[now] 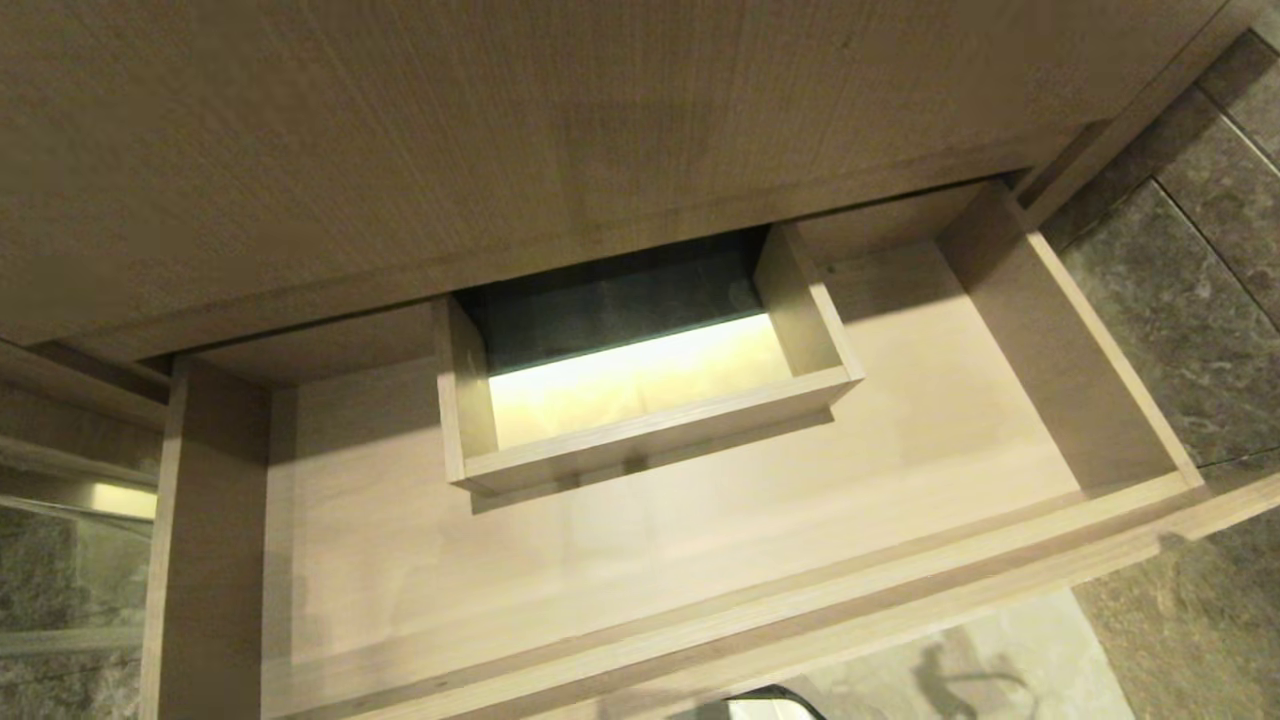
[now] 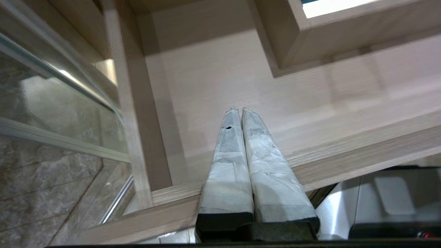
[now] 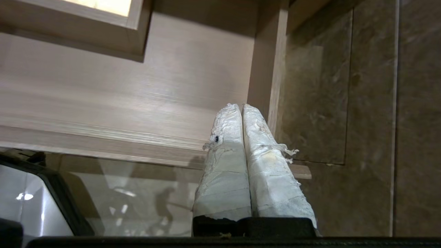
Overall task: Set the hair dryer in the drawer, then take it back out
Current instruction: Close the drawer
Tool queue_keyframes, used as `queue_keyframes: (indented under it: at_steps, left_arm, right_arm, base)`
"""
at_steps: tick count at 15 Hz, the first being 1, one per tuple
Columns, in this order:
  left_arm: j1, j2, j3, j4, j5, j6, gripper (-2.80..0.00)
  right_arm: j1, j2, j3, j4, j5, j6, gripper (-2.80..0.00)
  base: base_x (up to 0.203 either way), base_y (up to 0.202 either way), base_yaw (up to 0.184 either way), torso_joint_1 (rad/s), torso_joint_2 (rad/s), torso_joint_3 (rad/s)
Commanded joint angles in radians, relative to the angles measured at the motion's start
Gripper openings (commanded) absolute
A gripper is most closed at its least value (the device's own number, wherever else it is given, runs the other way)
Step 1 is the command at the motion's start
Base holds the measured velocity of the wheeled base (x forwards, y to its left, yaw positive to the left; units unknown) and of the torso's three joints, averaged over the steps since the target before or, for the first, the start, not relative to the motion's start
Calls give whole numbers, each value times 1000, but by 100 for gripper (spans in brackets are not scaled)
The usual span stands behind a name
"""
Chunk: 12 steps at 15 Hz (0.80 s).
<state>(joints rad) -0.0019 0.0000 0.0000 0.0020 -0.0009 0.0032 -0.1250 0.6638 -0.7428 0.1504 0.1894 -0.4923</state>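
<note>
**Open drawer, no dryer in sight, both my grippers closed and empty**

Nearest to me, my left gripper (image 2: 238, 112) hangs over the drawer's front edge near its left side. Its two taped fingers (image 2: 229, 162) are pressed flat together with nothing between them. My right gripper (image 3: 239, 107) hangs over the front edge near the drawer's right wall, fingers likewise pinched together and empty. Neither gripper touches the wood, as far as I can tell. Neither arm shows in the head view.

Just beyond the fingertips is the drawer (image 1: 1080, 360), pulled out and seen from above. It is wide, shallow and light wood. Its floor is bare: nothing lies in it.

Farther back, at the middle of the drawer's rear, stands the boxed cut-out (image 1: 650, 425), a rectangular wooden frame. Through it I see a bright lit surface below.

Farthest, above the drawer, is the plain fixed panel (image 1: 500, 130). Grey stone tiles (image 1: 1200, 300) run along the right, and a glass pane (image 2: 51, 103) stands to the left.

The hair dryer appears in none of the three views, so I cannot say where it is.

My reading: the drawer stands ready and empty, and I hold nothing, so either the dryer has yet to go in, or it is already back out. If the first, my next move calls for finding the dryer outside this view, opening one gripper wide and taking it by the barrel or handle.
</note>
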Motion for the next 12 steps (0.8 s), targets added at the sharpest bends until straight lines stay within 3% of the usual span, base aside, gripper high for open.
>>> queue_keyframes:
  at_steps: [1, 9, 12]
  left_arm:
    - [0, 0, 0, 1, 0, 0, -280]
    - [-1, 0, 2, 1, 1, 0, -280]
    - [-1, 0, 2, 1, -1, 0, -280]
  right_arm:
    - [11, 5, 5, 0, 2, -3, -280]
    - [13, 60, 3, 75, -30, -3, -280]
    - [11, 63, 28, 342, -104, -21, -280]
  base:
    - [0, 0, 0, 6, 283, 198]
    - [0, 0, 0, 2, 107, 76]
    - [0, 0, 0, 2, 2, 42]
